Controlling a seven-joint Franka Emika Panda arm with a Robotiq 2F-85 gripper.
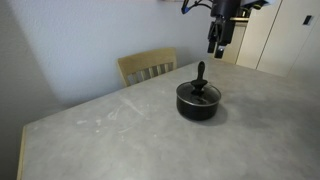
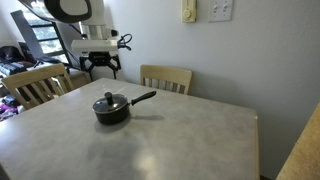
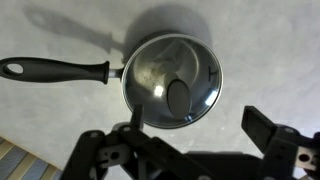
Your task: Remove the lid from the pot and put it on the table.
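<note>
The small black pot [image 1: 198, 103] stands on the grey stone-look table [image 1: 120, 135], its long stick handle [image 1: 201, 72] pointing away. It also shows in an exterior view [image 2: 111, 109] and from above in the wrist view [image 3: 172, 80]. The clear glass lid [image 3: 190, 65] with a dark centre knob [image 3: 180, 96] sits on the pot. My gripper [image 1: 216, 47] hangs well above the pot, open and empty; its two fingers spread wide in the wrist view [image 3: 200, 125]. It also shows in an exterior view [image 2: 101, 72].
A pale wooden chair [image 1: 147, 66] stands at the table's far edge beside the pot; two chairs show in an exterior view [image 2: 166, 78] [image 2: 35, 85]. A wall lies behind, with cabinets [image 1: 285, 35] at one side.
</note>
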